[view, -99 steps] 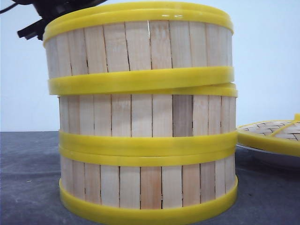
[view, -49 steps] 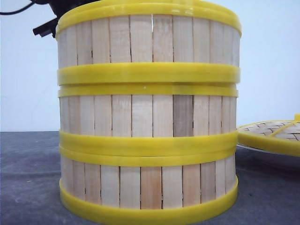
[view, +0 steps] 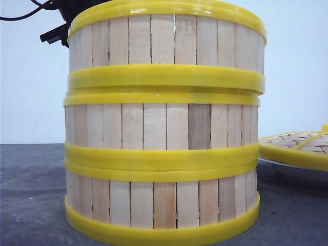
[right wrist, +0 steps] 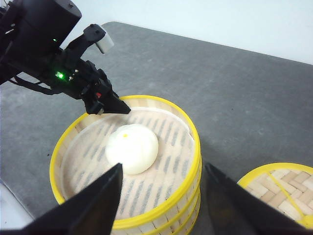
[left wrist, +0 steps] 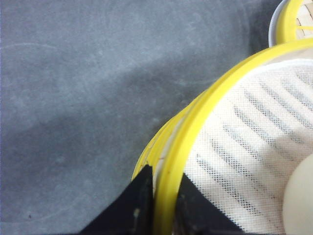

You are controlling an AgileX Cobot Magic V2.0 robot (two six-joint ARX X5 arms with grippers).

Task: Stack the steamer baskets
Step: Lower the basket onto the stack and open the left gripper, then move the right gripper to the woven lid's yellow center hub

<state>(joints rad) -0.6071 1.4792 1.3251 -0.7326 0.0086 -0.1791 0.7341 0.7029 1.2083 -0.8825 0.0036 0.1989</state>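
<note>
The stack of baskets (view: 163, 128) is filling the front view, hiding most of the left arm (view: 59, 20) and the bun (right wrist: 132, 148). The frame edge is cropping the lid (view: 300, 148) on the right. In the left wrist view the fingers (left wrist: 142, 205) are running off-frame, and the bun (left wrist: 299, 200) is being cropped.

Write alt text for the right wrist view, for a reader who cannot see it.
A white bun sits on the liner of the top steamer basket of a stack on a grey table. The left gripper pinches its far rim; the right gripper hangs open above, a woven lid nearby.
</note>
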